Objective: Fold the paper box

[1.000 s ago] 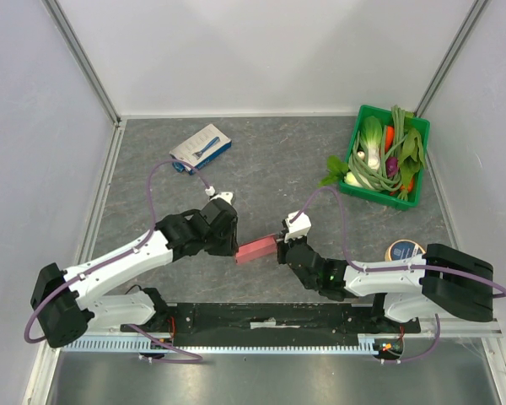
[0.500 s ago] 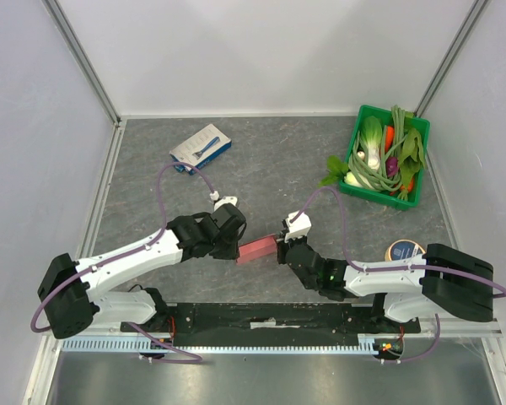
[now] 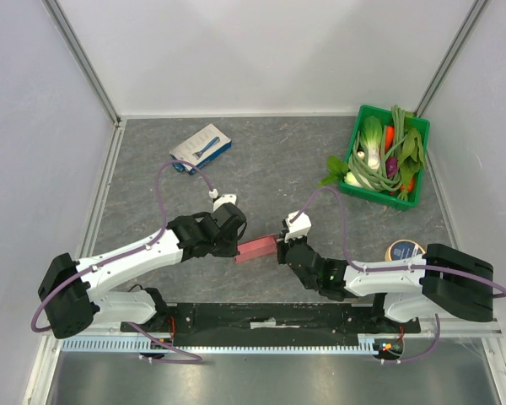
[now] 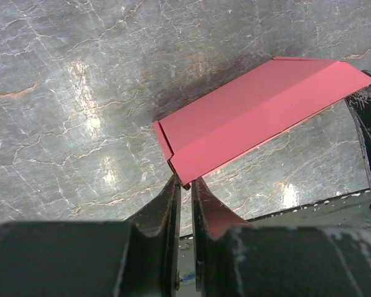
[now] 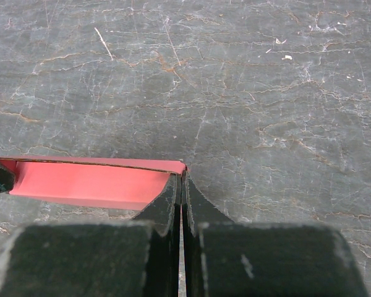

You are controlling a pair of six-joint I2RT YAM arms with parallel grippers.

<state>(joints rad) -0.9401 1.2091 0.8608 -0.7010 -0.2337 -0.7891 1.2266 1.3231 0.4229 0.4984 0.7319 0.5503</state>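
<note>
R end effector (image 5: pixel 182 177) pinches paper box (image 4: pixel 253 117) end; L end effector (image 4: pixel 185 182) straddles opp. corner, nearly clenched, grip unclear.

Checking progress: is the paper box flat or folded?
Partly folded: the paper box shows a lengthwise crease, one panel angled against the other.

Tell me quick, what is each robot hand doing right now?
Left gripper: jaws almost shut at a corner of the paper box; cannot tell if it grips yet.
Right gripper: closed, holding the paper box's other end.
</note>
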